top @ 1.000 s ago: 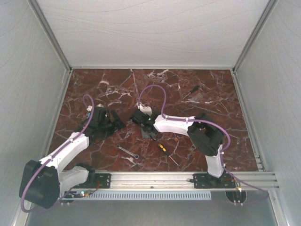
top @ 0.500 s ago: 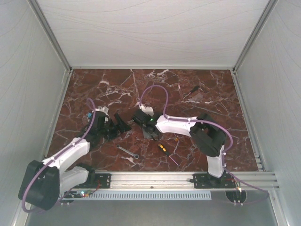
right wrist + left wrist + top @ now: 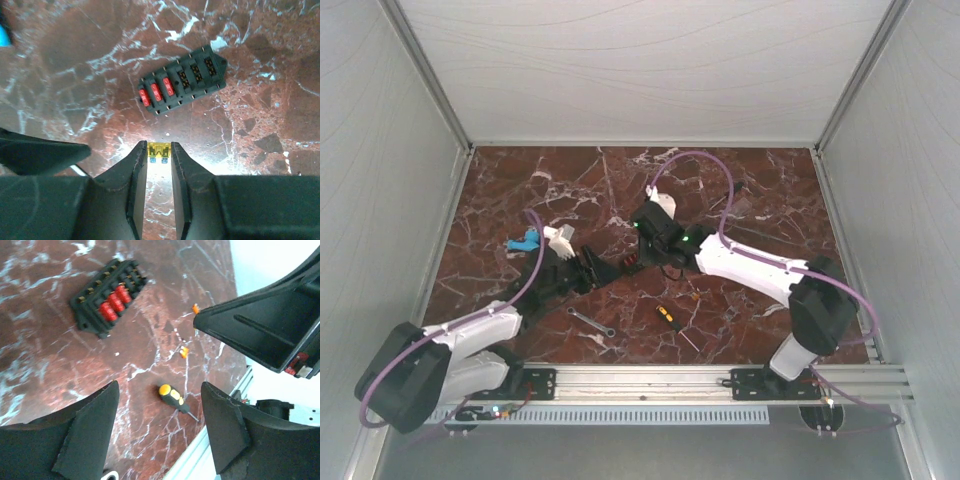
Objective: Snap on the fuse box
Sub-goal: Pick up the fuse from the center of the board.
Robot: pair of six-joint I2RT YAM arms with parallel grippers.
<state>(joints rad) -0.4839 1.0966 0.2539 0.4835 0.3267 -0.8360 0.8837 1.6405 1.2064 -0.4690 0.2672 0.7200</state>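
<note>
The fuse box [image 3: 181, 81] lies open on the marble, a black block with three red fuses at one end and several empty slots. It also shows in the left wrist view [image 3: 109, 297] and in the top view [image 3: 631, 263]. My right gripper [image 3: 159, 156] is shut on a small yellow fuse [image 3: 160, 148] and holds it just short of the box; in the top view it [image 3: 655, 245] hangs over the box's far side. My left gripper [image 3: 159, 386] is open and empty, just left of the box [image 3: 595, 268]. I cannot make out the dark cover.
A yellow-and-black screwdriver [image 3: 667, 317] and a silver wrench [image 3: 592, 322] lie near the front. The screwdriver also shows in the left wrist view [image 3: 175, 397]. Small orange fuses [image 3: 184, 352] lie loose beside the box. A blue object [image 3: 523, 240] lies at the left. Another tool [image 3: 725, 195] lies at the back right.
My right arm has stretched out and its gripper has moved up and a little back. My left gripper has moved right toward the box. The blue object now shows.
</note>
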